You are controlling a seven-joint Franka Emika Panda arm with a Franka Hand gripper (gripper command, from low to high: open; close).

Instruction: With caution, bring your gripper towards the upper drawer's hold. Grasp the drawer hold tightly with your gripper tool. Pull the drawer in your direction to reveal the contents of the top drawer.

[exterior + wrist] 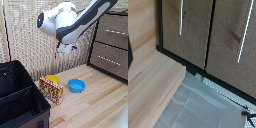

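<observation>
The dresser stands at the exterior view's right. Its top drawer (116,27) is a dark brown front with a slim silver drawer hold (116,32), and it sits flush with the frame. My gripper (68,48) hangs in the air well off to the exterior view's left of the dresser, touching nothing, and seems open and empty. In the wrist view both drawer fronts appear turned on their side. The top drawer (235,45) is the one farther from the table top, and its drawer hold (246,30) shows as a bright bar. Only a dark finger edge (129,50) shows there.
The lower drawer (107,59) with a like silver bar (109,58) sits under the top one. On the wooden table top lie a blue bowl (76,85), a yellow bowl (51,79) and a printed box (51,90). A black case (20,100) fills the near left. A woven screen (25,40) stands behind.
</observation>
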